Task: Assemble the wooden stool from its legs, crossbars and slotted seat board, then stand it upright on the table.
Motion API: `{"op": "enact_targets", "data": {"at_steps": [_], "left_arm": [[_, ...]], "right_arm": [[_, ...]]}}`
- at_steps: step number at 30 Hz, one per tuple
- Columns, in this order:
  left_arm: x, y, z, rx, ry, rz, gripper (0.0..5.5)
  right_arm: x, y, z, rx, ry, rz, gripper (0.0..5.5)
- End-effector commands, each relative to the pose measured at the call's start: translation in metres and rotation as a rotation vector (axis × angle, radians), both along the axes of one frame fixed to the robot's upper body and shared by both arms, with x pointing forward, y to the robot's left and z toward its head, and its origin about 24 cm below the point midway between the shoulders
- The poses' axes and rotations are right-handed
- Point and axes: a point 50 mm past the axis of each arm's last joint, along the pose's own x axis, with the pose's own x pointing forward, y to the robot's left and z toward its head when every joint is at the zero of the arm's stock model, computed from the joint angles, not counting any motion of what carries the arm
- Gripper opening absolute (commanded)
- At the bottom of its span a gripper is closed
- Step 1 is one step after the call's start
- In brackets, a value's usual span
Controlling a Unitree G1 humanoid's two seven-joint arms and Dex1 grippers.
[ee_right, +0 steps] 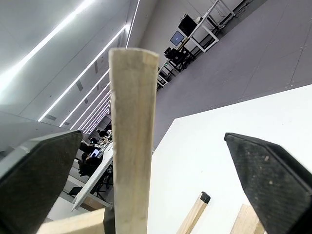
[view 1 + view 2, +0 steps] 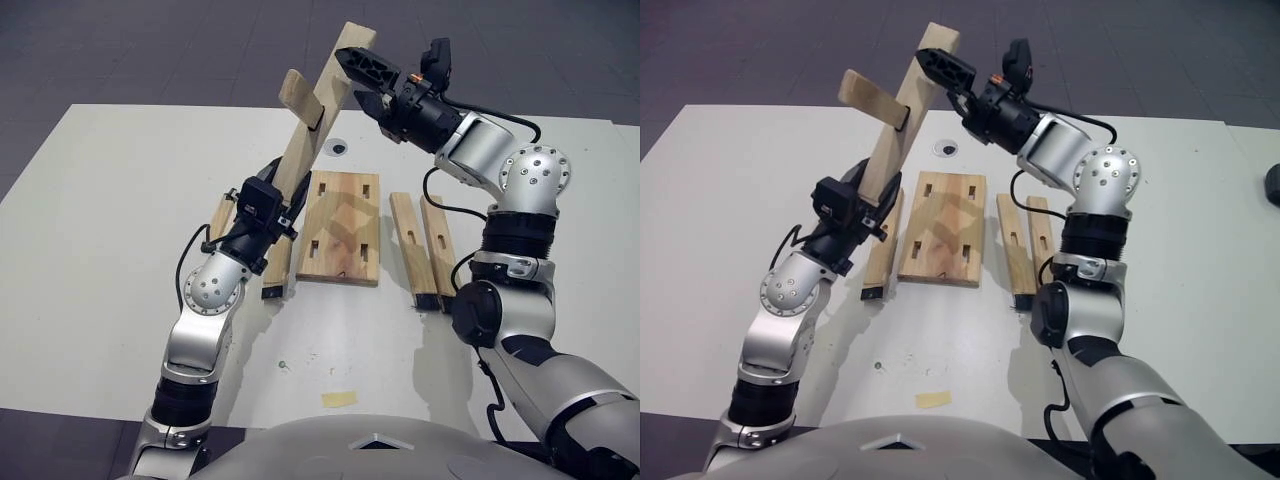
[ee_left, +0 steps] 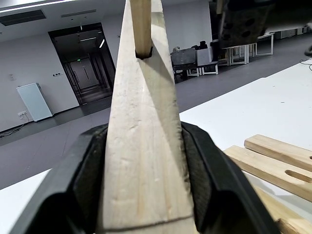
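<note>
From the head camera, the left end effector (image 2: 268,215) was clenched on the lower part of a wooden leg (image 2: 318,110). The leg's long axis rose steeply from the grip, slanting away from the robot and toward its right. A short crossbar (image 2: 303,100) sat pushed through the slot near the raised end, sticking out on the robot's left. The right end effector (image 2: 352,78) was at that top end, spread open, one finger above the wood and one below. It was the nearer arm for any work there. The slotted seat board (image 2: 340,228) lay flat on the surface (image 2: 120,200), two more legs (image 2: 420,250) just beside it on the right.

In the left wrist view, both pads (image 3: 92,180) pressed the pale, grain-streaked leg.

In the right wrist view, the leg's blunt end stood between the parted fingers (image 1: 268,175), closer to one, and I judged neither was touching it.
</note>
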Motion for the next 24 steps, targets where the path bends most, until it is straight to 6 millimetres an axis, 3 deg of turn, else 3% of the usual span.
{"op": "enact_targets", "data": {"at_steps": [1,7,24], "left_arm": [[-0.001,-0.002,0.002,0.019,-0.019,-0.011,2.04],[0.001,-0.002,0.002,0.027,-0.019,-0.014,2.04],[0.001,-0.002,-0.001,0.034,-0.014,0.004,2.04]], "right_arm": [[0.011,0.007,0.004,0.017,0.005,-0.013,5.09],[0.017,0.007,0.003,0.048,0.049,-0.015,4.08],[-0.001,0.009,0.005,0.073,0.049,0.033,1.43]]}}
